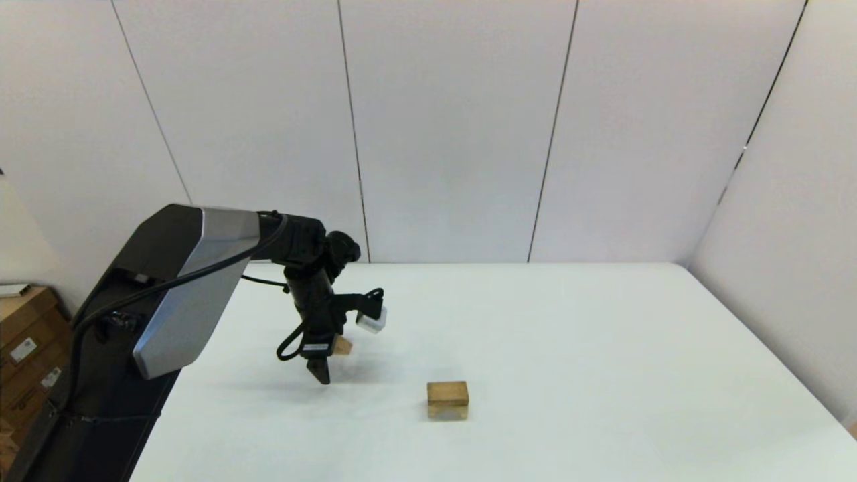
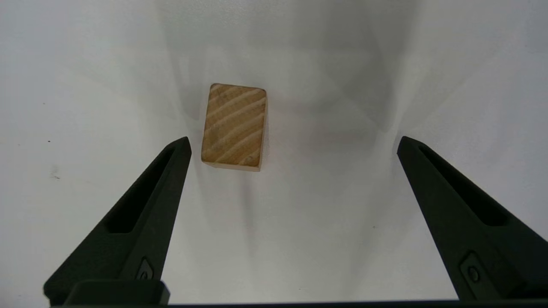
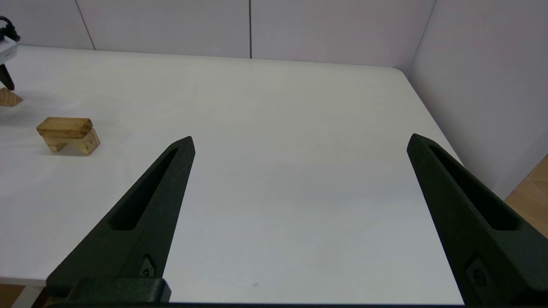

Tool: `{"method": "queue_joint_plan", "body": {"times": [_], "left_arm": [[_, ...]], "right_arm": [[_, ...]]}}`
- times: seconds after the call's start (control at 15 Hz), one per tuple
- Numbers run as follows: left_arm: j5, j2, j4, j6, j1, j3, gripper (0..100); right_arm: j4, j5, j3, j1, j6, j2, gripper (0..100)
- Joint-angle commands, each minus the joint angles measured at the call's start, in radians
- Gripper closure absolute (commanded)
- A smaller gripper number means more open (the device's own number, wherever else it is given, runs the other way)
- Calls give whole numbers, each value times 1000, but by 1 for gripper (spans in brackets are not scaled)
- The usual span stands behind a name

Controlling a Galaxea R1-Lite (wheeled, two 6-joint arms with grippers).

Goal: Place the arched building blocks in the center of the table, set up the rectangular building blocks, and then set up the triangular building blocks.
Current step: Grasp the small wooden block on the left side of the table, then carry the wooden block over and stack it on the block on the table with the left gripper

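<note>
Two of the three blocks stand stacked near the middle of the table (image 1: pixel 602 335), a little toward its near edge: the arched block (image 3: pixel 73 144) rests on its two feet with the hollow facing down, and the slim rectangular block (image 3: pixel 64 126) lies flat across its top. Judging by that, the first two steps look done and only the top piece is missing.

That piece, the small triangular block (image 1: pixel 343 346), lies on the table toward the left edge, well apart from the stack. The left hand (image 1: pixel 321 368) hangs over it, pointing straight down, its fingers spread wide and holding nothing. From the left wrist view the block (image 2: pixel 234 126) sits on the bare white surface just beside one finger (image 2: pixel 171 171) rather than midway between the two, so the hand probably needs to shift sideways to centre it before it drops and closes. From above the block shows only a striped rectangular outline, and its ridge is hard to make out there.

The right hand (image 3: pixel 300 137) is parked near the table's near right corner, fingers spread and empty, looking across the surface.

Nothing lies between the triangular block and the stack. The likely risk is nudging the rectangular block off the arch when the last piece is set down.
</note>
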Motion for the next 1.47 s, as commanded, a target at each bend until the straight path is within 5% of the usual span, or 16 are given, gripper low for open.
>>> {"method": "queue_joint_plan", "body": {"times": [0.07, 0.4, 0.47, 1.47], "left_arm": [[-2, 0, 7, 5, 1, 0, 0], [-2, -2, 9, 5, 1, 0, 0], [-2, -2, 10, 5, 1, 0, 100], [-5, -40, 10, 1, 1, 2, 100]], "right_arm": [[-1, 0, 0, 0, 0, 0, 0], [1, 0, 0, 0, 0, 0, 0], [-1, 0, 0, 0, 0, 0, 0], [1, 0, 0, 0, 0, 0, 0]]}}
